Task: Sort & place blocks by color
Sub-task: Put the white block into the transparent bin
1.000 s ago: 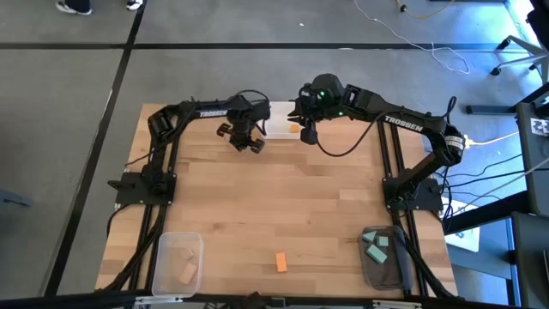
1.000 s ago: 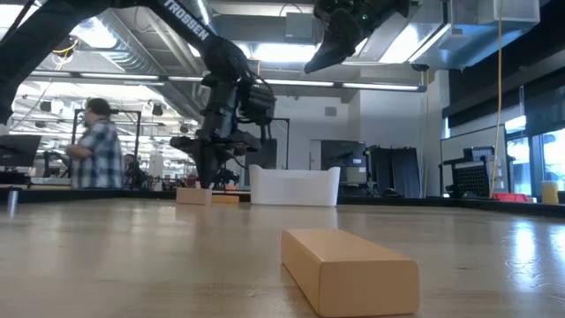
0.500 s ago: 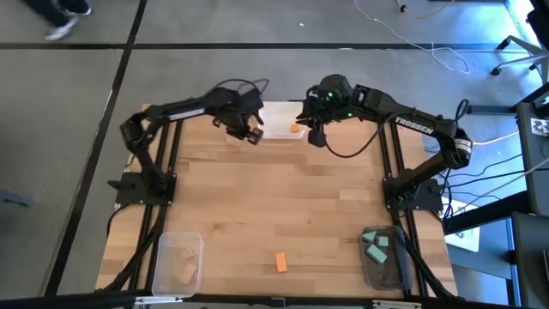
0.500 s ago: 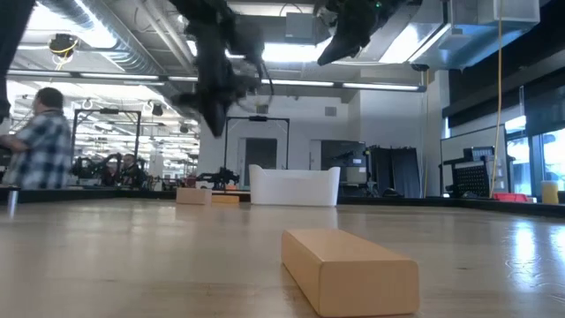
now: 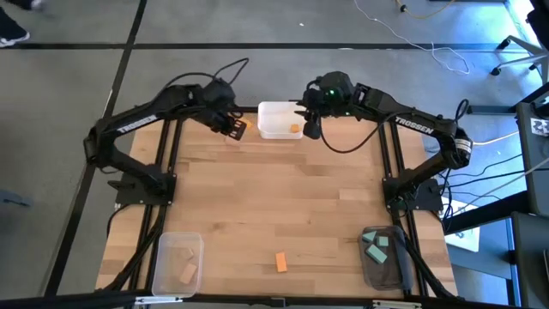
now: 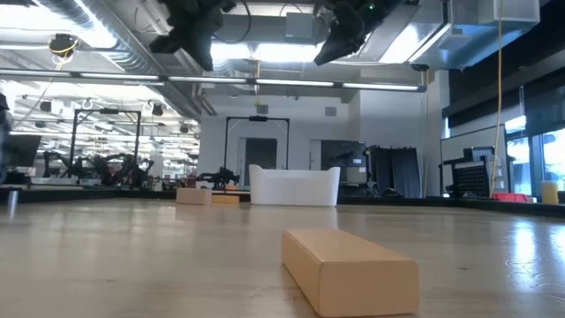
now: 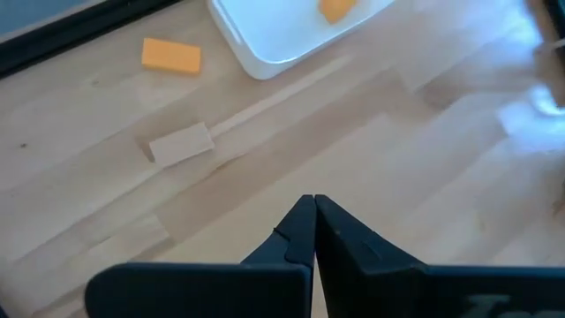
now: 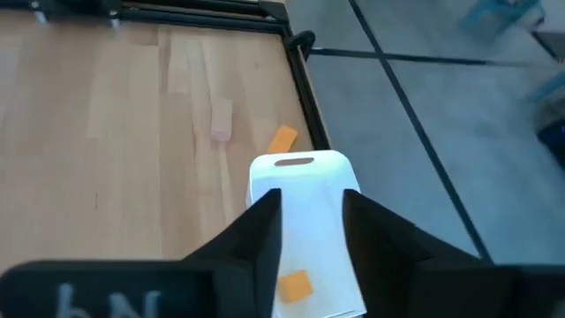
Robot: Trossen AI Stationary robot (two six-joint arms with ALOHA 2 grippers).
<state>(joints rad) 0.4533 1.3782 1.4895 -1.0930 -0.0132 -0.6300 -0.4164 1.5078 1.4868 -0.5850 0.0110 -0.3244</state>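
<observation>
Wooden table [image 5: 283, 197]: right tool [image 8: 311, 231] parted above white bin [image 8: 305, 181] holding orange block [image 8: 295, 286]; left tool [image 7: 313, 212] closed, empty, near tan block [image 7: 181, 143].

Only readable text I can spot is the TROSSEN branding printed in white on the arms. From overhead it's on the right arm [image 5: 403, 125] along the forearm link, and on the left arm [image 5: 137, 123] too, running diagonally. The right wrist camera shows a couple of pale characters on its own dark housing, but I can't make them out.
</observation>
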